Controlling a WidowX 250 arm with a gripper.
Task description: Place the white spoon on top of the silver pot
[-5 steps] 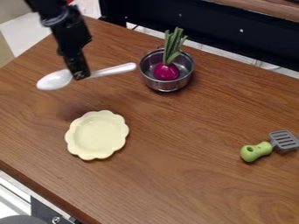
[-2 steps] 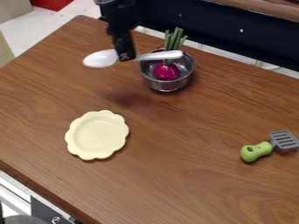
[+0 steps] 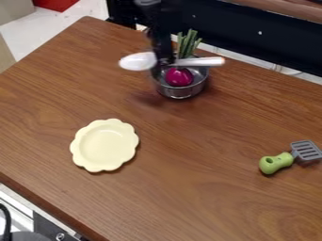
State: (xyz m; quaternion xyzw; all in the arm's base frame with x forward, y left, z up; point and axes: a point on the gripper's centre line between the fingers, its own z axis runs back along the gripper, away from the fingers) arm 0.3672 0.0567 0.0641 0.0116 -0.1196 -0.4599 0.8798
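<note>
White spoon (image 3: 189, 62) — now farther across pot (image 3: 180, 92)

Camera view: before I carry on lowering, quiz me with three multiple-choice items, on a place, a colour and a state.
1. What sits inside the silver pot?
A) The plate
B) The purple vegetable
C) The spatula

2. What colour is the spatula's handle?
A) Green
B) Red
C) White

3. How is the white spoon?
A) Lying on the plate
B) Flat on the table
C) Held in the gripper

1: B, its round body shows within the pot's rim.
2: A, the handle at the right is light green.
3: C, its bowl and handle stick out on either side of the gripper.
</note>
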